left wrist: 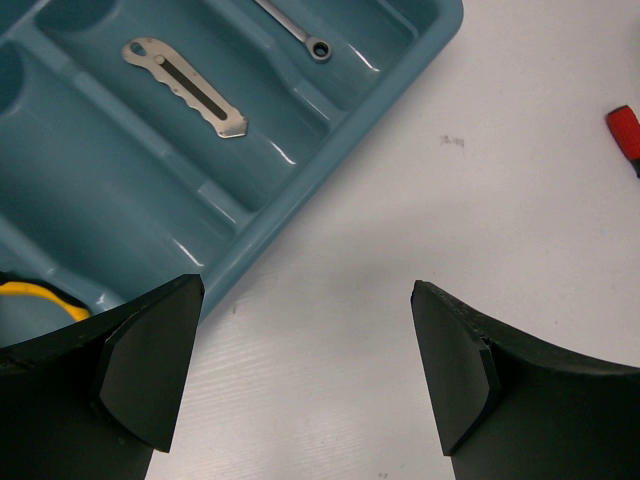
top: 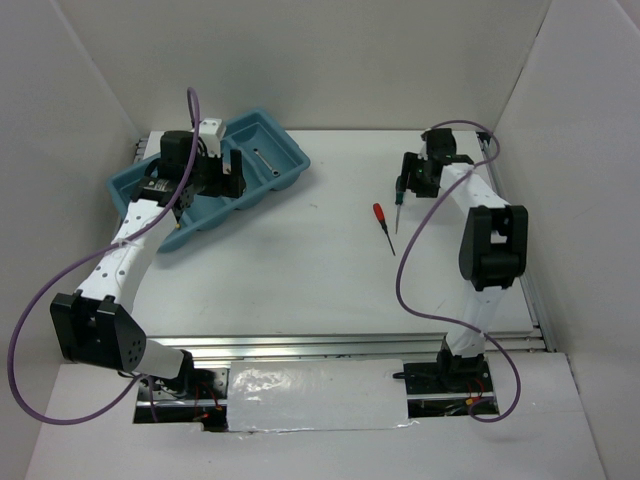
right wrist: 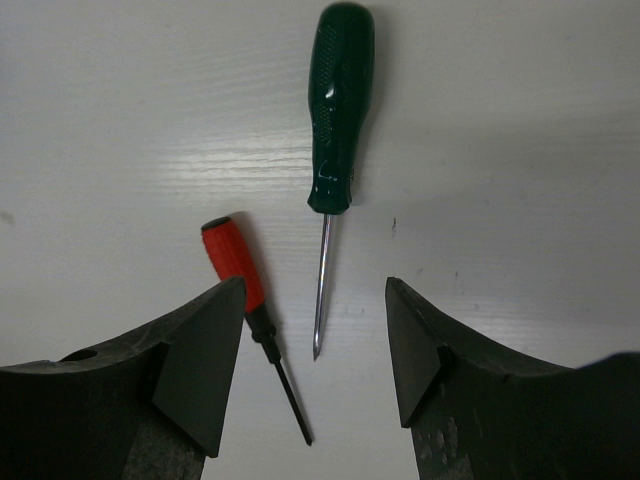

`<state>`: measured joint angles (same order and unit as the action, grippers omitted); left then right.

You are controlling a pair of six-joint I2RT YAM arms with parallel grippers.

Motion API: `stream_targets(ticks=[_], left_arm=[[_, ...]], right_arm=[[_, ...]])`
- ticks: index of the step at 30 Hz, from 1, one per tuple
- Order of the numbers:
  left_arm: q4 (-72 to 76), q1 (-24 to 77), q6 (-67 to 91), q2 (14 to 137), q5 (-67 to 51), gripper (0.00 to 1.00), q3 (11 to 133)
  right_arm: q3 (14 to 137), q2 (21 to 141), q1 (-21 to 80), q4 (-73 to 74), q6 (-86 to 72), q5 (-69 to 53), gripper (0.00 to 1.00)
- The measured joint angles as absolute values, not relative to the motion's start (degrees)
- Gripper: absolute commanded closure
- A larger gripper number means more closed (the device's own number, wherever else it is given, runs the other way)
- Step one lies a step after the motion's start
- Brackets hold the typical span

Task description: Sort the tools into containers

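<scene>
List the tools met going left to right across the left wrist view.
yellow-handled pliers → grey folding knife → thin silver wrench → red-handled screwdriver

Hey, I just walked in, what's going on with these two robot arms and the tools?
The arms are sorting hand tools into a light blue tray. The folding knife, the silver wrench and the yellow-handled pliers each lie in a separate compartment. The left gripper hangs open over the tray's edge, holding nothing. The green-handled screwdriver and the red-handled screwdriver lie apart on the table. The right gripper hovers open above them.
</scene>
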<state>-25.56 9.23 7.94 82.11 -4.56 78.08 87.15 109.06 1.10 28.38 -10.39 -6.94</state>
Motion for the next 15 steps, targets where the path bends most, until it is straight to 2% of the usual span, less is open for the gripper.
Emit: stream_targets(ticks=[7, 15], left_arm=[[-25.4, 6.0, 8.0, 80.6, -4.4, 0.01, 76.8], [-25.5, 4.7, 8.1, 80.6, -4.8, 0.01, 74.7]], right_arm=[[100.3, 126.4, 5.1, 31.5, -14.4, -1.3, 0.36], [112.9, 132.1, 3.9, 36.4, -15.3, 3.4, 0.40]])
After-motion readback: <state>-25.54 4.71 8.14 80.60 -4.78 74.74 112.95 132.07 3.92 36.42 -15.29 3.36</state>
